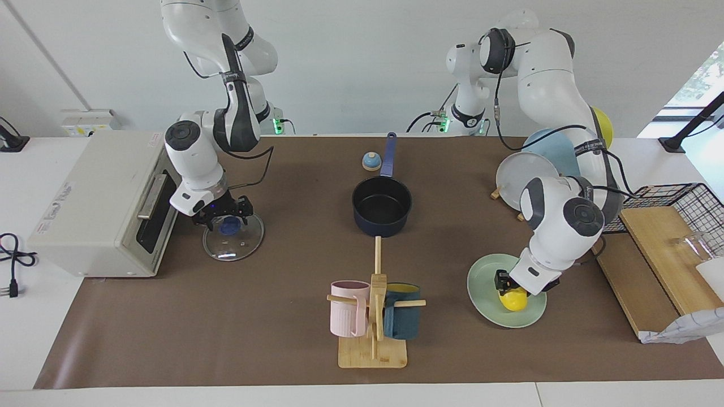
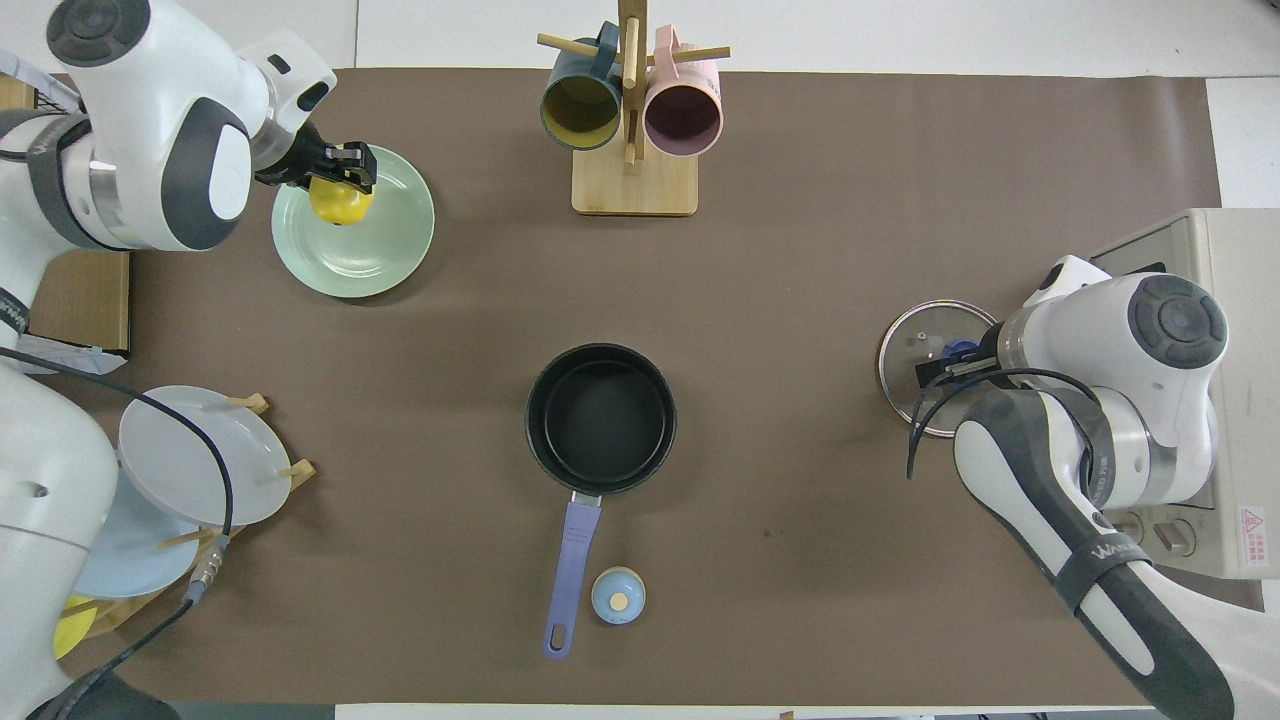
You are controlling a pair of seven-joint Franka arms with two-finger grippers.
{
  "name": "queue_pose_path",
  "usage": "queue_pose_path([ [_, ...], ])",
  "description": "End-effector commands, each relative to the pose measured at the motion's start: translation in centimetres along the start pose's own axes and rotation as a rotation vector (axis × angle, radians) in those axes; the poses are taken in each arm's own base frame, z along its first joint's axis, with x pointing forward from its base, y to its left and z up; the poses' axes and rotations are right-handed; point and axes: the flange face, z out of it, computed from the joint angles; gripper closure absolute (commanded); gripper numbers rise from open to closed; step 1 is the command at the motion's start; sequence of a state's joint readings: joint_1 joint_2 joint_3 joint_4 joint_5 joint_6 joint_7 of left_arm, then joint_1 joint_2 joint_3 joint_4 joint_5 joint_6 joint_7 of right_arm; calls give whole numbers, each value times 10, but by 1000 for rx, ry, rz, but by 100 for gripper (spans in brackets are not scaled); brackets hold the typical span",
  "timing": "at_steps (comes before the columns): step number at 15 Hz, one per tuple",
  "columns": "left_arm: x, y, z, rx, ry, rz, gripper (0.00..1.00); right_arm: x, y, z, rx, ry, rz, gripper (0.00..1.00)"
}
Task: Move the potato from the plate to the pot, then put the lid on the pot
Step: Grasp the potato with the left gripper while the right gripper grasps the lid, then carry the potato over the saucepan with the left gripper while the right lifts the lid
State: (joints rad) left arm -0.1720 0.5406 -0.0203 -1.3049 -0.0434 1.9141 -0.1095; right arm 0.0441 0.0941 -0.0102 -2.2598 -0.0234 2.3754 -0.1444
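The yellow potato is just above the pale green plate toward the left arm's end of the table. My left gripper is closed on the potato, holding it between its fingers. The navy pot stands empty mid-table, its handle pointing toward the robots. The glass lid lies flat on the table in front of the toaster oven. My right gripper is low over the lid, open, with one finger on either side of the blue knob.
A toaster oven stands at the right arm's end. A mug rack with two mugs is farther from the robots than the pot. A small bell sits beside the pot handle. A plate rack, a wooden board and a wire basket stand at the left arm's end.
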Motion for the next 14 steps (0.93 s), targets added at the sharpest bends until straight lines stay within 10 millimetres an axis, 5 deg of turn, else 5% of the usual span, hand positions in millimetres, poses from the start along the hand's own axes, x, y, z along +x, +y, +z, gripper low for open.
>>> queue_pose_path([
  [1, -54, 41, -82, -3, -47, -57, 100, -2, 5, 1, 7, 15, 0, 10],
  [3, -90, 79, -113, 4, -75, -100, 100, 0, 4, -2, 8, 10, -4, 36],
  [5, -136, 127, -120, 5, -81, -134, 100, 2, 4, -5, 11, 3, -3, 54],
  [7, -175, 172, -103, -6, -69, -154, 100, 10, 5, -12, 26, -13, 8, 59],
  [10, -229, 208, -53, -59, 15, -130, 100, 39, -6, -50, 46, -44, -3, 59],
  [12, -243, 230, -29, -76, 31, -134, 100, 60, -25, -81, 50, -63, -17, 63],
  [14, -250, 248, -10, -82, 34, -131, 100, 70, -49, -102, 50, -84, -31, 81],
])
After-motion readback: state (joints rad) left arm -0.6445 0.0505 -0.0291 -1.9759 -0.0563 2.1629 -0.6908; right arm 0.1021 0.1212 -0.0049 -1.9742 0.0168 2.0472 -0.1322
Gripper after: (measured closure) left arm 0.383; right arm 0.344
